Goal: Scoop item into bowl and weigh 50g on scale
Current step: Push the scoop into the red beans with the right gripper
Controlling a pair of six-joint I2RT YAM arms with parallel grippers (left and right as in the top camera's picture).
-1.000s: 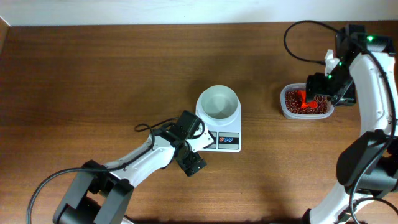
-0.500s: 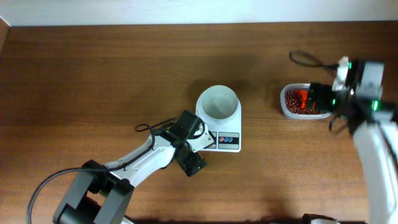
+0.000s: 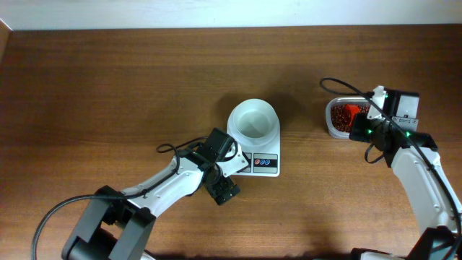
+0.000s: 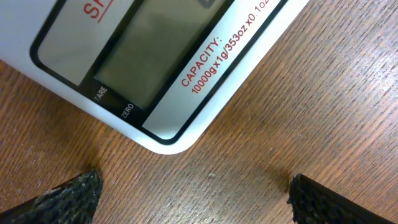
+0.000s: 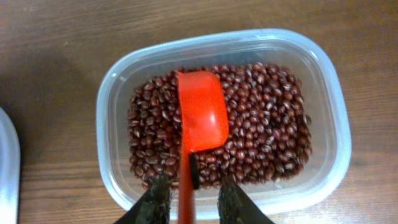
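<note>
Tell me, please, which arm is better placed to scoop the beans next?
Right. The right pincer hangs over the clear container, fingers flanking the handle of the red scoop lying on the beans. The left pincer, open, sits by the scale, away from the beans.

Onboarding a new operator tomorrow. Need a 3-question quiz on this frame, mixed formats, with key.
1. True or false: the white bowl stands on the digital scale.
2. Where does the red scoop lie? A) in the bowl B) on the beans in the clear container C) on the bare tabletop
3. Fill in: the ___ gripper hovers by a corner of the scale's display end, jaws wide apart.

Key: 1 true; 2 B; 3 left gripper
</note>
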